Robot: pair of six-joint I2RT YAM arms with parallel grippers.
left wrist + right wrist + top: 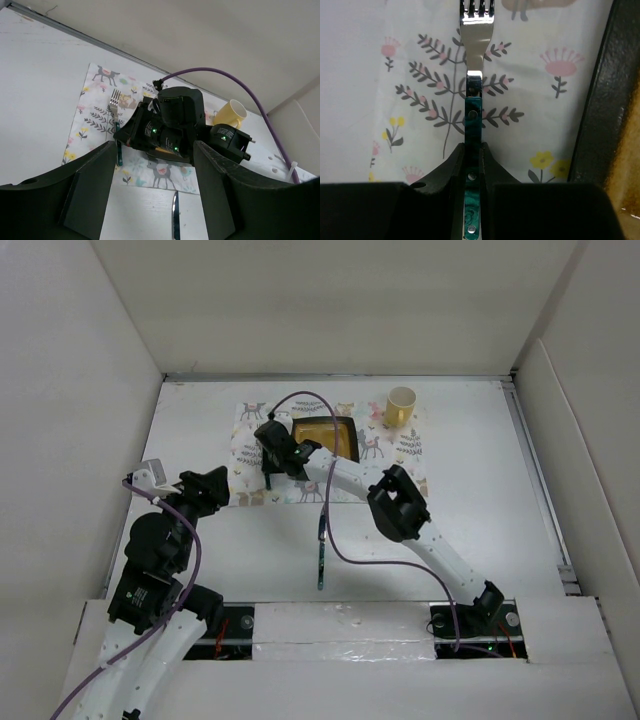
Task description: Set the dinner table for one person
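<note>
The white dinner table (480, 500) carries a deer-patterned placemat (410, 455) at the back. On it are a dark square plate (335, 435) with a yellow inside and a yellow cup (400, 405). My right gripper (266, 462) is over the mat's left part, left of the plate. It is shut on the teal handle of a fork (475, 75), tines pointing away over the mat (395, 75). The fork also shows in the left wrist view (115, 105). A teal-handled knife (321, 555) lies on the bare table in front of the mat. My left gripper (218, 485) is open and empty, left of the mat's near corner.
White walls enclose the table on three sides. A purple cable (330, 530) loops over the right arm and above the knife. The plate's dark rim (600, 125) is close to the right of the fork.
</note>
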